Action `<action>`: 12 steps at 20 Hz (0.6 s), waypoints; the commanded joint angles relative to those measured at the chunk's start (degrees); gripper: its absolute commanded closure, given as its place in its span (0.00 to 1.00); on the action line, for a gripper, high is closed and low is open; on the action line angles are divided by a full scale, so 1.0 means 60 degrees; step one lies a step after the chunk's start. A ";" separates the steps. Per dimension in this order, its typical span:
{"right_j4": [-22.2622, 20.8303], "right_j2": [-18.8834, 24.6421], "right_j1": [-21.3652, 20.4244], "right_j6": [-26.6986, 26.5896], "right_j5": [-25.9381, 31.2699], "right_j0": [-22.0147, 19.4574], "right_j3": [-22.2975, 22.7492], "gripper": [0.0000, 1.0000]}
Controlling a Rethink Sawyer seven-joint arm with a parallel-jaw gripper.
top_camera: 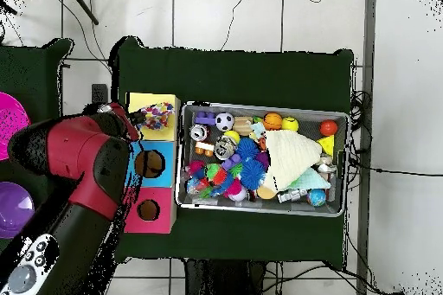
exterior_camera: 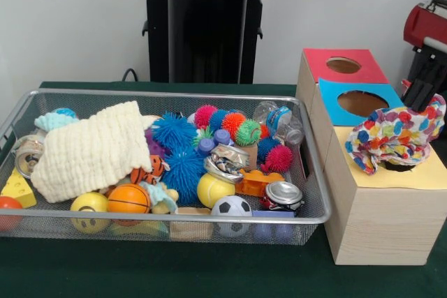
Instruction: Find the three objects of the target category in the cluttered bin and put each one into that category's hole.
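Note:
A colourful dotted cloth lies bunched over the hole of the yellow-topped box, partly sunk into it. My gripper hangs just above the cloth's right end, close to or touching it. In the overhead view the cloth sits on the yellow top beside the gripper. A cream knitted cloth is draped over toys at the left of the wire bin; from above, this cream cloth lies in the bin.
Behind the yellow box stand a blue-topped box and a red-topped box, each with a round hole. The bin holds spiky balls, a soccer ball, a crushed can, an orange ball and a bottle.

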 commanded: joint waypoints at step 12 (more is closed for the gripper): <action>0.0336 0.0837 0.0476 0.2828 -0.0111 -0.0360 -0.0232 1.00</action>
